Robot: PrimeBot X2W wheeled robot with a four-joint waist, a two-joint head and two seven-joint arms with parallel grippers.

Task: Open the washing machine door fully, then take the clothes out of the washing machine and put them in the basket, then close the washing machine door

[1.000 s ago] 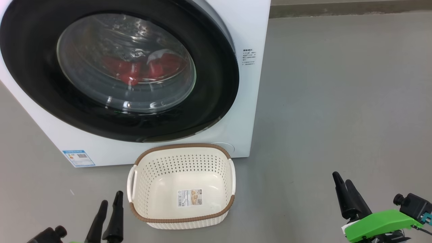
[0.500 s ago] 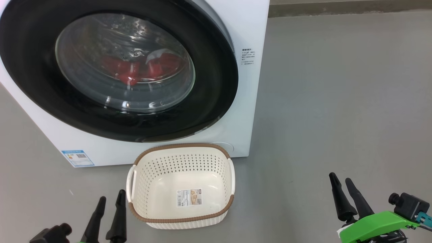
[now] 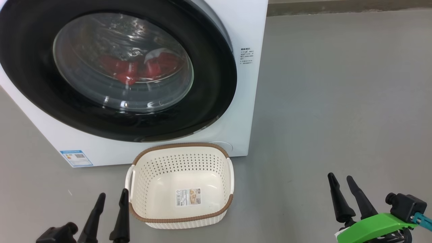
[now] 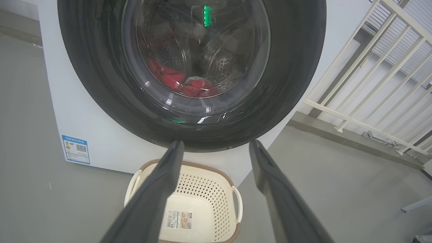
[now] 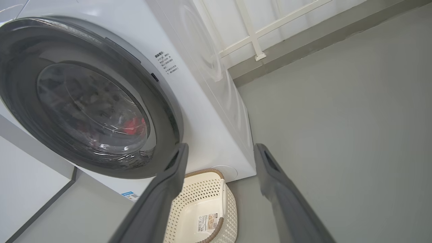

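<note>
Head view: the round black-rimmed glass door (image 3: pixel 216 84), shut, lies ahead, nearer the left gripper (image 3: pixel 113 193). That and the right gripper (image 3: pixel 339 176) hold fingers apart, empty.

Left gripper (image 3: pixel 113 195): two long black tapering fingers (image 3: pixel 92 219); black knobbed mount (image 3: pixel 57 233) beside them.
Right gripper (image 3: pixel 340 178): same fingers, set in a bright green cover (image 3: pixel 374 225). Above the cover, a black boxy camera (image 3: pixel 405 206) with a teal plug (image 3: pixel 422 219); at the cover's left end, a white tag (image 3: pixel 341 231).
</note>
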